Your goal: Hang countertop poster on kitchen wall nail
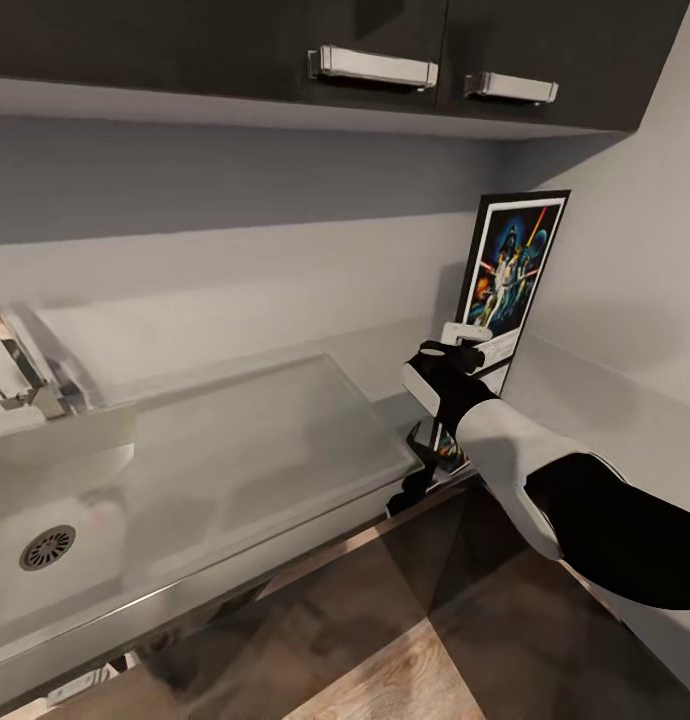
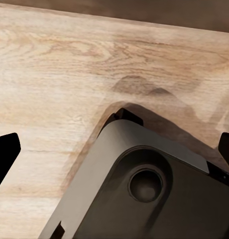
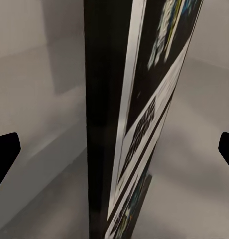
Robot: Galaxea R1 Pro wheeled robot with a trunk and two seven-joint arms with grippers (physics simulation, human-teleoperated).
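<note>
My right gripper (image 3: 114,149) is spread wide with the poster (image 1: 512,275), standing upright in the corner of the kitchen countertop (image 1: 605,390), edge-on between its jaws, and I judge a careless squeeze could tip the frame flat.

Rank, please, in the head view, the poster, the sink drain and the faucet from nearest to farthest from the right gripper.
1. Poster: directly ahead of the right gripper, standing in the countertop corner.
2. Faucet: far across, at the back wall.
3. Sink drain: far across, in the basin; roughly level with the faucet.
</note>
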